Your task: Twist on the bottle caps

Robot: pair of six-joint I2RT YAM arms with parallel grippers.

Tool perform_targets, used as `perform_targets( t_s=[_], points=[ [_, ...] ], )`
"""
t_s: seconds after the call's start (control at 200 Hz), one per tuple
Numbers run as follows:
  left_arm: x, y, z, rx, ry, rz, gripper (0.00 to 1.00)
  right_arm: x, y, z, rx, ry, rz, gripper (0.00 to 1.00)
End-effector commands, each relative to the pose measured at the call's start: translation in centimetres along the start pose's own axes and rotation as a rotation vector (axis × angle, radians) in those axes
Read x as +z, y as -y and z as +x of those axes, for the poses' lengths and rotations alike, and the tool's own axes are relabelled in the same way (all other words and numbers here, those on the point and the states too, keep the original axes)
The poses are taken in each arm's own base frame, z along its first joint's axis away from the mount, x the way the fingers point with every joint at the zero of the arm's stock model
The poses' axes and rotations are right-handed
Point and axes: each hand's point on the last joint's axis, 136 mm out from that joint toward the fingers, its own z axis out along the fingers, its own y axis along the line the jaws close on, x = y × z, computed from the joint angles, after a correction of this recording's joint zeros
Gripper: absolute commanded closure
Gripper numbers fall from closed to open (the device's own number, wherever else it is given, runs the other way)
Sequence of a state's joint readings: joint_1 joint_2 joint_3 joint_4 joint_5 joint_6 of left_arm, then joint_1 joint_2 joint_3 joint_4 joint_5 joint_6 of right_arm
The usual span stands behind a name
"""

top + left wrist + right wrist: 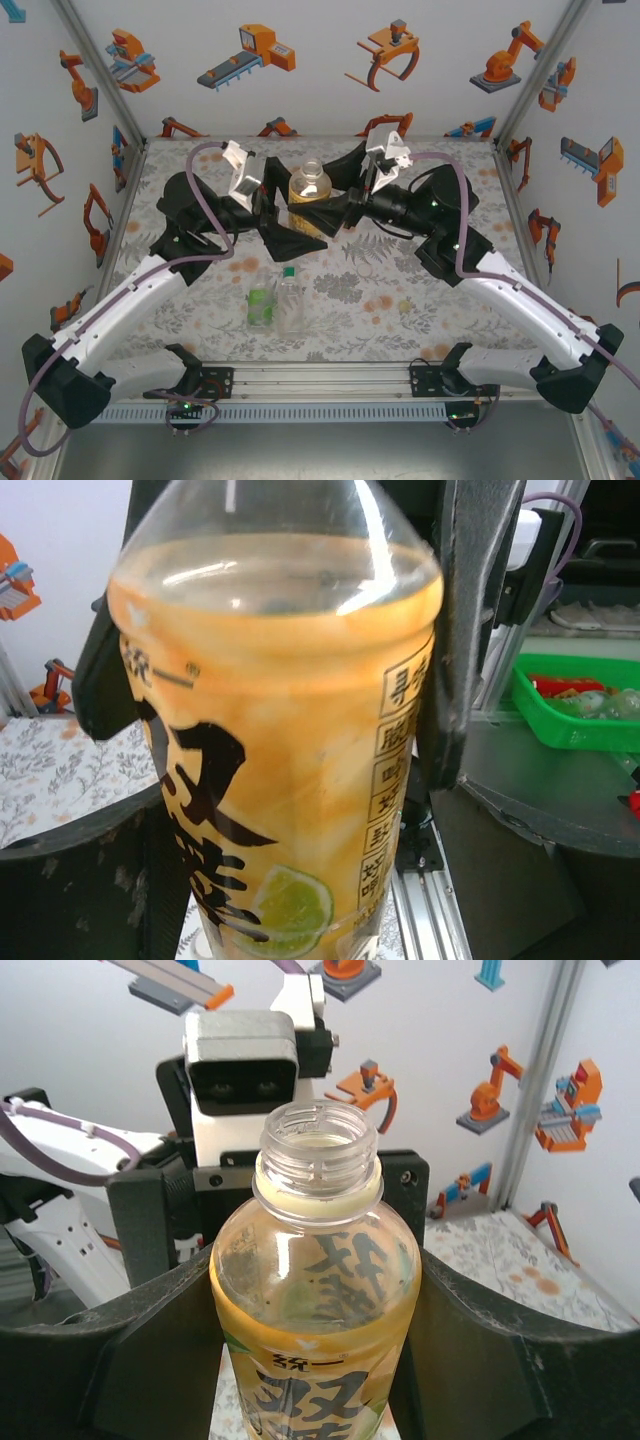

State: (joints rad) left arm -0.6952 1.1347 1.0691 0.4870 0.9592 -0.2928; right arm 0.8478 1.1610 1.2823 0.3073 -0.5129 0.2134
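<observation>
Amber bottle (309,185), uncapped, is at the far middle of the floral bench (420,300), your left tool (275,680) closing on it and right tool (312,1350) pinching it. The green bottle (261,305) and clear bottle (290,300) stand by the front edge, with bare surface on both sides.

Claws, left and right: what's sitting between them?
The amber bottle, its neck uncapped, sits between the left claw and the right claw in the top view; each wrist view shows it close up too.
</observation>
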Motion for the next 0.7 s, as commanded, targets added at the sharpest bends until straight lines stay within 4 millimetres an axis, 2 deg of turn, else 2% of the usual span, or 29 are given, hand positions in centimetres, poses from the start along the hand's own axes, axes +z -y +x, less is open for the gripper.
perform_targets(
  t_s=[0.0, 0.285, 0.601, 0.696],
  points=[
    [0.3, 0.8, -1.5, 0.050, 0.026, 0.048, 0.22, -0.4, -1.7, -4.7, -0.056, 0.132, -0.062, 0.73],
    [0.5, 0.7, -1.2, 0.040, 0.015, 0.054, 0.32, -1.1, -2.2, -5.9, -0.057, 0.162, -0.065, 0.74],
    [0.6, 1.6, -1.2, 0.038, -0.004, 0.070, 0.48, -1.3, -1.9, -5.1, -0.032, 0.144, -0.042, 0.74],
    [0.6, 1.7, -1.0, 0.038, -0.016, 0.070, 0.51, -1.4, -1.7, -4.9, -0.025, 0.139, -0.031, 0.68]
  ],
)
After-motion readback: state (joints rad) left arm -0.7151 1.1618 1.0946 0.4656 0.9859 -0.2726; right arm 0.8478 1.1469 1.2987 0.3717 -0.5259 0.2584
